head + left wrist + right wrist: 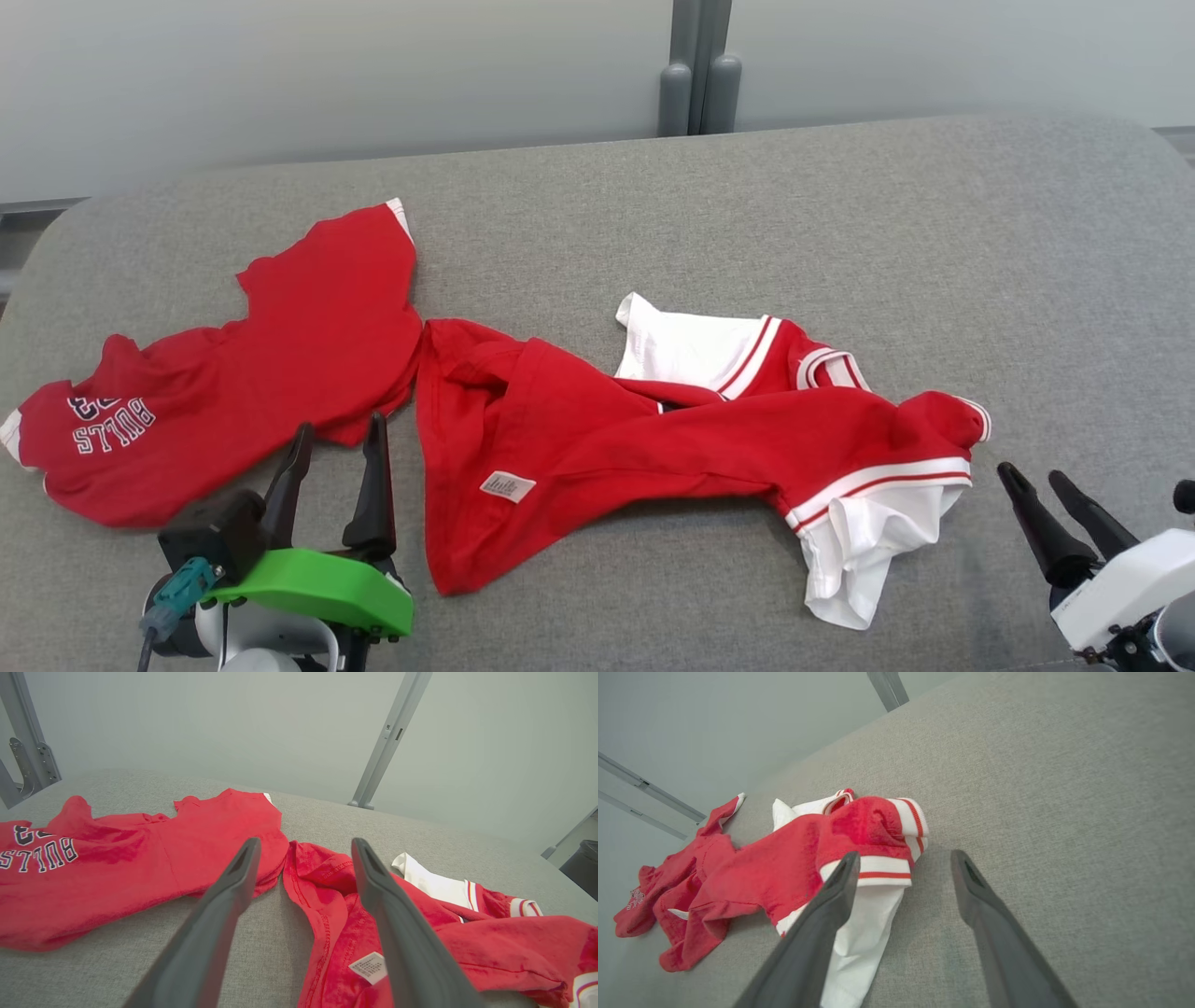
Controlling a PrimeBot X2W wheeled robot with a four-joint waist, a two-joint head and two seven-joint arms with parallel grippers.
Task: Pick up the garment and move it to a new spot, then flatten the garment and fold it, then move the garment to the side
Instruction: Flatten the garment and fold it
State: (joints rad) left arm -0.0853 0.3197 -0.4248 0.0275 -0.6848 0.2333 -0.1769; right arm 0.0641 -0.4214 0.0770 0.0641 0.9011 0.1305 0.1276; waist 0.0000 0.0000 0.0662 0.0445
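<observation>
Both wide and empty, left claw (340,426) and right claw (1030,472) sit near the crumpled red garment (579,439).

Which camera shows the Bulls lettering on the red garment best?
Head view: the Bulls lettering sits whole and sharp, upside down. The left wrist view has it larger but against the frame edge; the right wrist view, a tiny blur.

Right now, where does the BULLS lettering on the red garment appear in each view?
Head view: BULLS lettering far left, upside down.
Left wrist view: lettering at left edge, upside down.
Right wrist view: lettering lower left, small and blurred.
Shared landmark: grey post at the top of each view.
</observation>
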